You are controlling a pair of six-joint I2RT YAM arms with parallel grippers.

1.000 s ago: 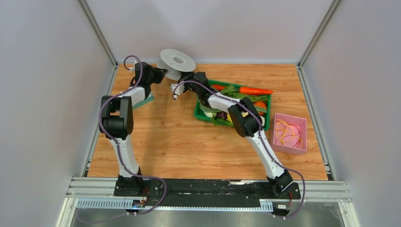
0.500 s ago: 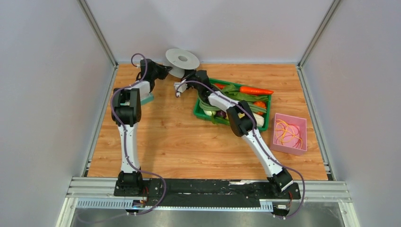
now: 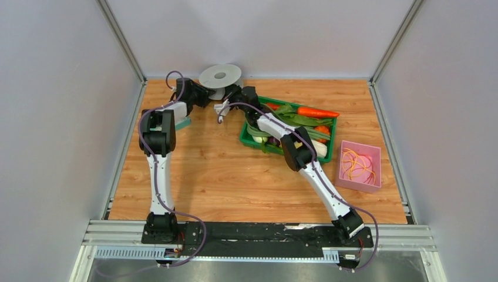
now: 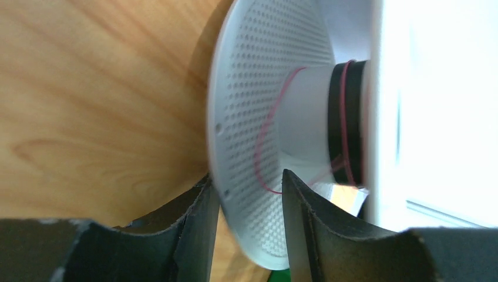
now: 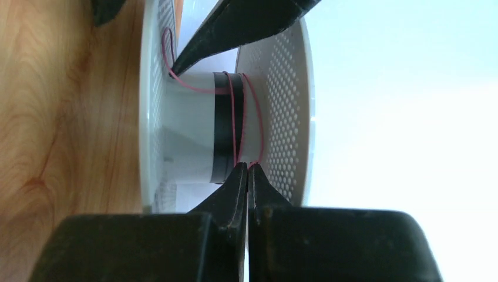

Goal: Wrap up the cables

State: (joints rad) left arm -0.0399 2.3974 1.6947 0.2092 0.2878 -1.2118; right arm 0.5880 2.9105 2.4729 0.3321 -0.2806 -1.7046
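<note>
The light-grey spool (image 3: 219,74) lies almost flat at the back of the table, with perforated flanges (image 4: 252,106) and a black band on its hub (image 5: 188,135). The cable is a thin pink strand (image 5: 235,117) wound a few turns round the hub, with a loose loop (image 4: 261,141) lying against the flange. My left gripper (image 3: 205,94) is open and straddles the rim of one flange (image 4: 246,174) with a gap showing. From the other side my right gripper (image 3: 230,95) is shut, and the strand is pinched at its tips (image 5: 248,166). One left finger (image 5: 235,29) reaches between the flanges.
A green tray (image 3: 242,136) of vegetables, with a carrot (image 3: 317,112), sits right of the spool under my right arm. A pink box (image 3: 359,165) holding yellowish strands stands at the far right. A teal object (image 3: 183,122) lies beneath my left arm. The back wall is just behind the spool.
My left gripper has opened and let go of the flange rim. The spool has shifted only slightly. The left arm has moved lower. The right gripper has stayed shut.
</note>
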